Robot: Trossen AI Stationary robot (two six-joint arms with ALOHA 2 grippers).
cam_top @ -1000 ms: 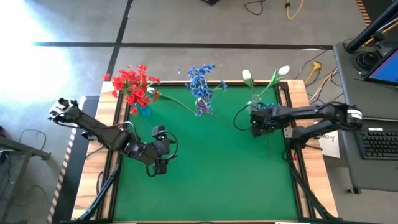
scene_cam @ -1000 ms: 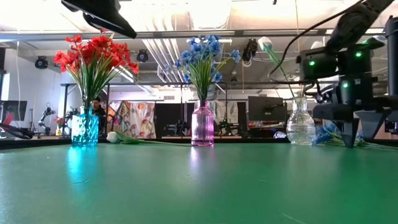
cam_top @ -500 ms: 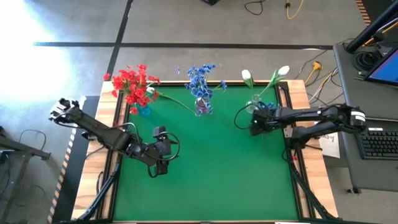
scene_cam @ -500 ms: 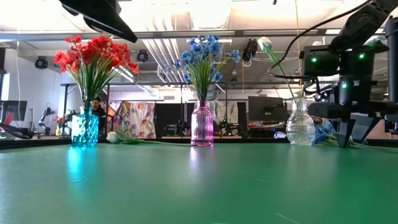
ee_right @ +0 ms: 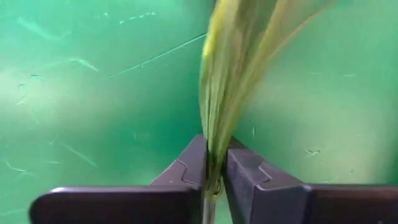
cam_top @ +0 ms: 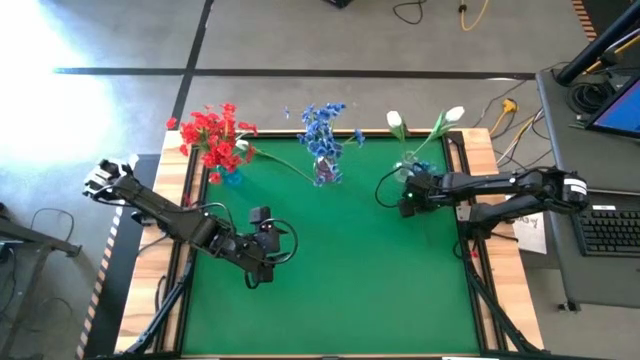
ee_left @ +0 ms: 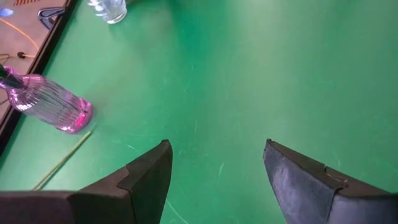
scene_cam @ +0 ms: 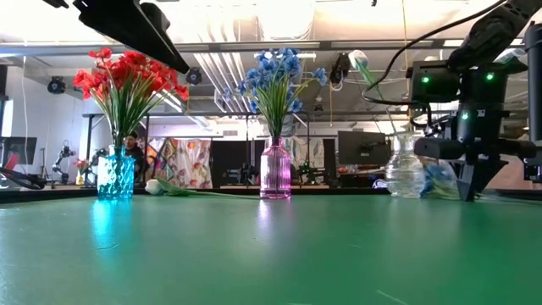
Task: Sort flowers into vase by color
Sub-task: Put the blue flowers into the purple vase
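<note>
High view shows a green table (cam_top: 330,290) with wooden borders on a grey floor. Along its far edge stand red flowers (cam_top: 213,135) in a teal vase, blue flowers (cam_top: 321,128) in a pink vase (ee_left: 51,106), and white flowers (cam_top: 398,122) near the far right corner. Left gripper (cam_top: 262,270) hovers mid-table, fingers apart. Right gripper (ee_right: 212,167) pinches what looks like a leafy stem (ee_right: 233,74). No writing is legible.

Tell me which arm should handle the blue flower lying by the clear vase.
Right. The right gripper is already shut on the blue flower beside the clear vase. The left gripper hangs open over bare mat, far from it.
</note>
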